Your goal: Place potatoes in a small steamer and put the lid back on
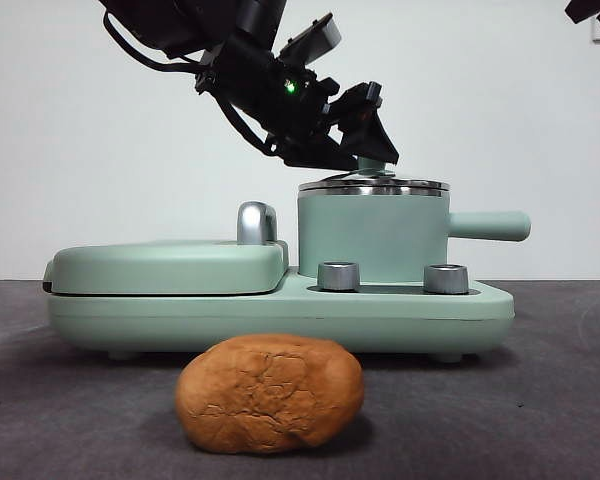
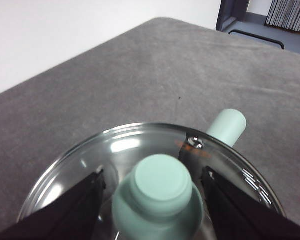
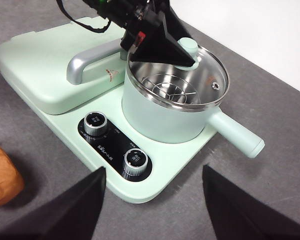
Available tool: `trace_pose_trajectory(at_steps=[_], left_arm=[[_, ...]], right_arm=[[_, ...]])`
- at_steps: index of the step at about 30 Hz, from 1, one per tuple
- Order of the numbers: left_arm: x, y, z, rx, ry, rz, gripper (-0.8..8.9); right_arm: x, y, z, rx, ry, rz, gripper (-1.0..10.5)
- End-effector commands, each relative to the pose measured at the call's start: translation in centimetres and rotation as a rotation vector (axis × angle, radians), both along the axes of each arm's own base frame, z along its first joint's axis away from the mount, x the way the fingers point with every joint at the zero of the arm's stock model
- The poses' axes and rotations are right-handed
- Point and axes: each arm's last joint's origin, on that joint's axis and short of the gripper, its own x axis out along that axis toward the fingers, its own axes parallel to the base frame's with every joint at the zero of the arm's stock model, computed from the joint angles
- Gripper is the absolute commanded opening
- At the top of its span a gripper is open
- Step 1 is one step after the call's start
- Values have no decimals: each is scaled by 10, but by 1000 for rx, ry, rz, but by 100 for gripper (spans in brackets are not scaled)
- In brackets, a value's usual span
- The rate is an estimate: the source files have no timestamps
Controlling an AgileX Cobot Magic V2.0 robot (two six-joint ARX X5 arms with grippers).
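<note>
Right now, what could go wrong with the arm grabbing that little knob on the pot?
The left gripper has open jaws around the lid's knob, so a poor grip might let the glass lid slip and clatter. The potato lies on the table right before the cooker, where a dropped lid could hit it.

Glass lid [image 3: 190, 75] with polished steel rim and matt mint knob [image 2: 160, 185]; steamer [image 1: 372, 235] smooth, satin green; beside it, potato [image 1: 270, 392] rough, cracked, matt; table [image 1: 560, 400] grey felt-like cloth.
</note>
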Motion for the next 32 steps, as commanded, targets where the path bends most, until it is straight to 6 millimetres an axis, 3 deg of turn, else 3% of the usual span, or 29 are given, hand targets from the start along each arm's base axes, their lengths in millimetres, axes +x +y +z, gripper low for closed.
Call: trace_pose_trajectory(at_steps=[1, 3, 13, 23, 32], left_arm=[[3, -7, -1, -7, -1, -4, 301], [3, -7, -1, -8, -2, -4, 291], [3, -7, -1, 0, -12, -9, 20], [2, -6, 3, 28, -70, -28, 15], [-9, 1, 43, -42, -180, -25, 14]], right_arm=[[0, 0, 5, 15, -12, -1, 304], [0, 0, 5, 15, -12, -1, 304], [0, 0, 5, 15, -12, -1, 304], [0, 0, 5, 15, -12, -1, 304], [0, 0, 5, 15, -12, -1, 304]])
